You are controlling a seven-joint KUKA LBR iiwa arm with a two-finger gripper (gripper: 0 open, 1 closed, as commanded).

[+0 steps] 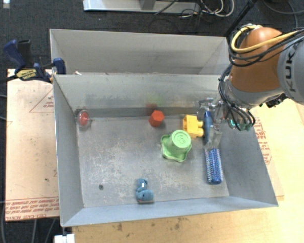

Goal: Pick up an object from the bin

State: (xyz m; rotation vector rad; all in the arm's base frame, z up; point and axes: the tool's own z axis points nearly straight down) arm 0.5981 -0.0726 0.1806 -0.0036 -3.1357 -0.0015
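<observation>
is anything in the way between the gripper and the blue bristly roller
Nothing visible. The gripper hangs just behind the blue bristly roller; the yellow block lies off to one side, clear of that path.

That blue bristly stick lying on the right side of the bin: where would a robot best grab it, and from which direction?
Likely across its middle, coming straight down. The blue bristly stick lies flat, running front to back, slim across, with bare bin floor along its left side and the bin's right wall close on the other. Taken near one end, it might tip.
</observation>
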